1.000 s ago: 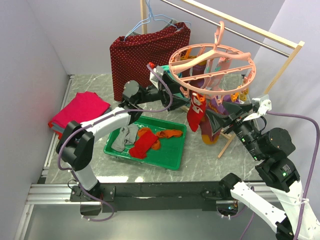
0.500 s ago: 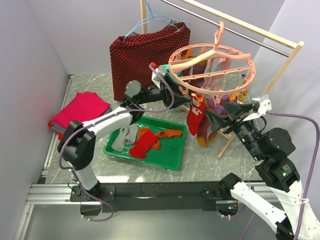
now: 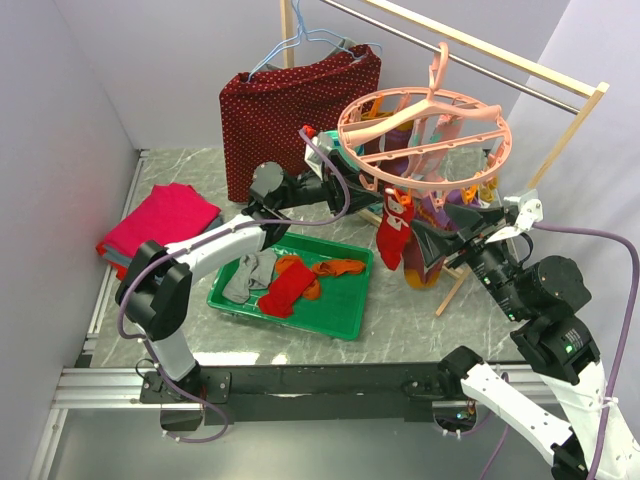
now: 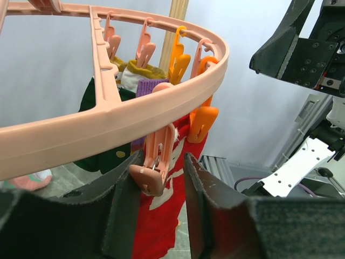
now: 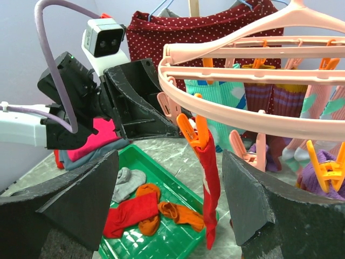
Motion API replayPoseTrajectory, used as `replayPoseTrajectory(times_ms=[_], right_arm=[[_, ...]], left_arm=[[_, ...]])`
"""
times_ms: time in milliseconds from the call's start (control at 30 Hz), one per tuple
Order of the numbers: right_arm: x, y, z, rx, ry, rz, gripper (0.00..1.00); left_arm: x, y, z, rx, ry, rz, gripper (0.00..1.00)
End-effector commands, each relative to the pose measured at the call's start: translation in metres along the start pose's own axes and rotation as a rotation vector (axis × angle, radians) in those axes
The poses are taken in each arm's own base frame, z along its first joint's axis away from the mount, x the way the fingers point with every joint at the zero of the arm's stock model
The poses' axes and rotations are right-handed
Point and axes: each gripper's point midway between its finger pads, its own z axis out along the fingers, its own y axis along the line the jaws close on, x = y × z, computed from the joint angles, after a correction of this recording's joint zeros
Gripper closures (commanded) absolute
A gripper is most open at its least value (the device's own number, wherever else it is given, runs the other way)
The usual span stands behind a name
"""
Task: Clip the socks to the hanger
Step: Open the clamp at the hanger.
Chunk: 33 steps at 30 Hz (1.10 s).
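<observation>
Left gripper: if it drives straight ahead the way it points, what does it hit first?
The left gripper would first meet the salmon peg under the hanger ring, already between its open fingers. The red sock hangs just behind, though depth is unclear.

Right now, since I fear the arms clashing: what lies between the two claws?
The red sock, hung from an orange peg on the hanger, lies between left claw and right claw; top and right wrist views show it.
</observation>
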Motion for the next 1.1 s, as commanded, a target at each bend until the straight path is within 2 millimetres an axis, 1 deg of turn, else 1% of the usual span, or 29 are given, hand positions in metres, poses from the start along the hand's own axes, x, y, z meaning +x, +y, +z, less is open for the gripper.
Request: replayPoseTrajectory(times_ms=[0,67,133,167,233,300,367,600,633,667,700,733,767,800,833,867,900,933,1000,1033,1067], right_arm=[[-0.012,0.003,-0.004,-0.017,-0.035,0.002,0.17],[-0.012,0.004,-0.004,-0.017,-0.036,0.004,0.17],[-0.013,0.004,-0.004,-0.021,-0.039,0.004,0.17],[-0.013,0.004,-0.004,-0.017,-0.038,0.002,0.17],[-0.014,0.005,-0.004,-0.023,-0.039,0.001,0.17],[-0.014,0.004,-0.004,-0.02,-0.038,0.001,0.17],[-0.014,0.005,-0.003,-0.021,-0.036,0.003,0.17],[-0.015,0.006,-0.001,-0.026,-0.035,0.007,0.17],[-0.015,0.011,-0.001,-0.052,-0.031,0.008,0.17],[-0.013,0.011,0.001,-0.055,-0.023,0.009,0.17],[-0.015,0.013,0.001,-0.064,-0.021,0.01,0.17],[-0.016,0.015,0.002,-0.069,-0.018,0.018,0.17],[-0.012,0.016,0.005,-0.072,-0.001,0.021,0.18],[-0.016,0.017,0.006,-0.078,-0.001,0.024,0.18],[-0.013,0.018,0.01,-0.082,0.015,0.028,0.18],[-0.017,0.02,0.01,-0.087,0.018,0.03,0.19],[-0.015,0.022,0.013,-0.093,0.032,0.036,0.19],[-0.012,0.022,0.018,-0.091,0.049,0.04,0.2],[-0.014,0.023,0.021,-0.092,0.062,0.056,0.21],[-0.01,0.022,0.026,-0.081,0.076,0.062,0.22],[-0.014,0.022,0.027,-0.076,0.074,0.071,0.22]], left_arm=[[-0.017,-0.012,0.002,0.03,-0.049,0.049,0.59],[-0.015,-0.014,0.002,0.029,-0.047,0.048,0.59],[-0.016,-0.014,0.002,0.027,-0.047,0.048,0.62],[-0.015,-0.014,0.002,0.027,-0.044,0.046,0.65],[-0.015,-0.014,0.002,0.029,-0.044,0.045,0.65],[-0.014,-0.014,0.002,0.027,-0.041,0.042,0.73],[-0.013,-0.015,0.002,0.029,-0.041,0.04,0.76],[-0.014,-0.019,0.002,0.012,-0.048,0.03,0.74],[-0.009,-0.017,0.001,-0.005,-0.032,0.026,0.74],[-0.009,-0.016,0.002,-0.026,-0.032,0.029,0.74],[-0.013,-0.022,0.003,-0.032,-0.034,0.042,0.74],[-0.011,-0.02,0.003,-0.052,-0.022,0.072,0.75],[-0.007,-0.017,0.003,-0.08,-0.001,0.066,0.75],[-0.013,-0.019,0.003,-0.109,-0.013,0.082,0.76],[-0.013,-0.018,0.003,-0.129,-0.01,0.107,0.76],[-0.01,-0.016,0.001,-0.154,0.006,0.102,0.76],[-0.018,-0.016,0.002,-0.182,-0.009,0.131,0.76],[-0.019,-0.015,0.002,-0.198,-0.007,0.14,0.76],[-0.023,-0.018,0.003,-0.228,0.009,0.18,0.76],[-0.025,-0.015,0.004,-0.256,0.012,0.192,0.76],[-0.026,-0.015,0.005,-0.268,0.018,0.203,0.76]])
